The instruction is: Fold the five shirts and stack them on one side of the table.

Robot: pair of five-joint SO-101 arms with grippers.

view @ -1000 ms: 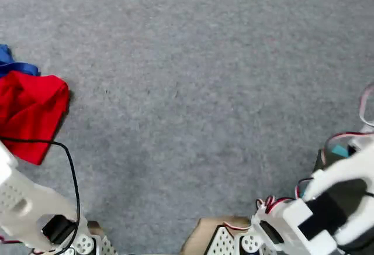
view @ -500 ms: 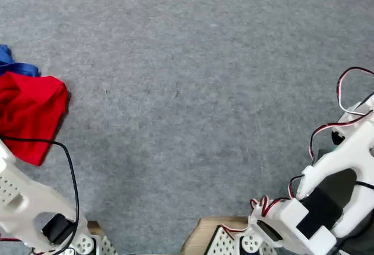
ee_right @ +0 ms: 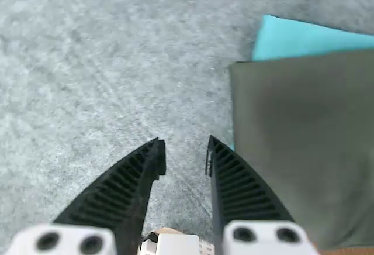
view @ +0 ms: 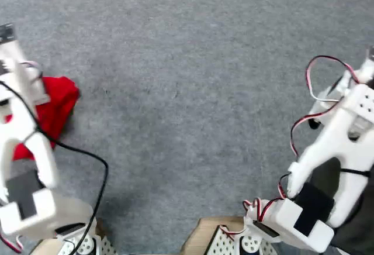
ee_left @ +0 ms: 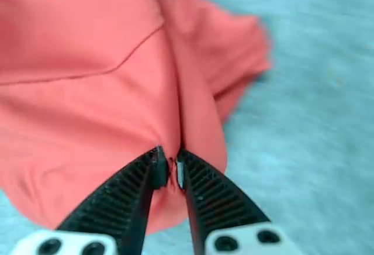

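Grey felt covers the desk (view: 193, 62) from edge to edge. At 9 o'clock in the high view lies the red shirt (view: 58, 106), bunched rather than folded flat and partly under the left arm (view: 26, 150). Left end effector (ee_left: 168, 170): clenched on a raised ridge of the red cloth, tips nearly meeting with fabric pinched between them, and a seam (ee_left: 117, 68) crossing the panel beside the grasp. Handling assessment: a light, limp knit, likely to drape and drag on the felt rather than slide. A mid-panel pinch of this kind gathers the cloth and would lift it as a hanging bunch, so a hem, shoulder or corner is judged the better hold for spreading and folding. At about 4 o'clock stands the right arm (view: 339, 144). Right end effector (ee_right: 184, 155): released, jaws parted with nothing between them, poised over bare felt just beside a folded dark grey shirt (ee_right: 304, 150). That shirt lies on a turquoise shirt (ee_right: 292, 35), whose edge shows beyond it, and the two form a stack on this side of the desk. Both appear flat and soft, and a nudge would probably skew them. The stack is judged the receiving place for the remaining shirts.
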